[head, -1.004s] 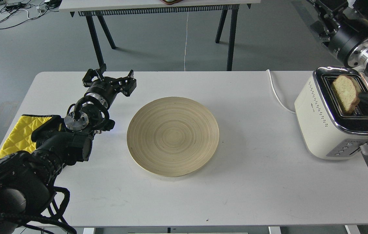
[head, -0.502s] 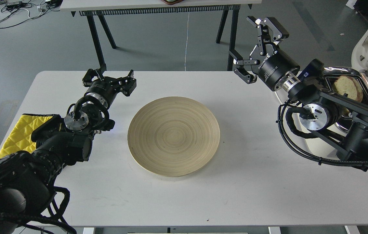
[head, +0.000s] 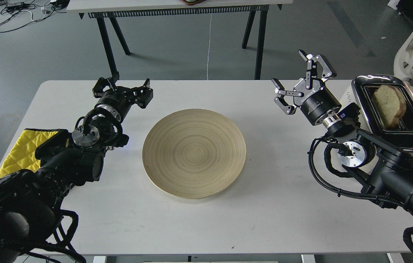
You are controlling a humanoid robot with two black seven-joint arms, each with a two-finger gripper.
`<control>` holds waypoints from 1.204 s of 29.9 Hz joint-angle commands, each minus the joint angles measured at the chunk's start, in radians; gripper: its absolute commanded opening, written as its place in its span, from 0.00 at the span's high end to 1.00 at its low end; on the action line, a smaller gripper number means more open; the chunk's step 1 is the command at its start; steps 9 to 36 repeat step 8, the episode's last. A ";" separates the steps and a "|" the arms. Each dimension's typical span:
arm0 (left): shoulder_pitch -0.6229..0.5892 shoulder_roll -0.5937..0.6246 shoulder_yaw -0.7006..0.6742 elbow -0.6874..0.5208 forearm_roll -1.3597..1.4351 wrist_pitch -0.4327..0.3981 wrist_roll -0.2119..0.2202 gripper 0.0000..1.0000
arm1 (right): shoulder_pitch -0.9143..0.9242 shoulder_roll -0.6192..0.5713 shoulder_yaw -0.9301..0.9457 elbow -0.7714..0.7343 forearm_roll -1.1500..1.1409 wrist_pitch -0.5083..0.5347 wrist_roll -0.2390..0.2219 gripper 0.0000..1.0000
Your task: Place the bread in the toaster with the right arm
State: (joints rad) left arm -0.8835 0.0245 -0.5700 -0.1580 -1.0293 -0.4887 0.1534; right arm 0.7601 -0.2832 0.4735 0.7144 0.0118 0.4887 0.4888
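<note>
Fingers of the right tool point(head: 304, 83) are spread, holding nothing, left of the toaster point(head: 392, 109). One bread point(head: 389, 105) slice stands leaning in a slot, so placing looks done; next, perhaps, seating it lower. Left tool point(head: 122, 88) open too. One wooden plate point(head: 194, 152), one counter point(head: 283, 212).

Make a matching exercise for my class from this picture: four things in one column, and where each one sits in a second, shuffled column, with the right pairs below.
Things:
1. bread
2. wooden plate
3. yellow cloth
4. right gripper

Places:
A. at the table's left edge, partly under the left arm
B. standing in a slot of the toaster
C. middle of the table, nothing on it
D. open and holding nothing, above the table just left of the toaster

Pairs: 1-B, 2-C, 3-A, 4-D
</note>
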 commanded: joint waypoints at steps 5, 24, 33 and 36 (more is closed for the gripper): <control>0.000 0.000 0.001 0.000 0.000 0.000 0.000 0.00 | -0.004 0.010 0.000 0.000 0.000 0.000 0.000 0.00; 0.000 0.000 0.001 0.000 0.000 0.000 0.000 0.00 | -0.002 0.009 0.007 0.004 0.000 0.000 0.000 0.00; 0.000 0.000 0.001 0.000 0.000 0.000 0.000 0.00 | -0.002 0.009 0.007 0.004 0.000 0.000 0.000 0.00; 0.000 0.000 0.001 0.000 0.000 0.000 0.000 0.00 | -0.002 0.009 0.007 0.004 0.000 0.000 0.000 0.00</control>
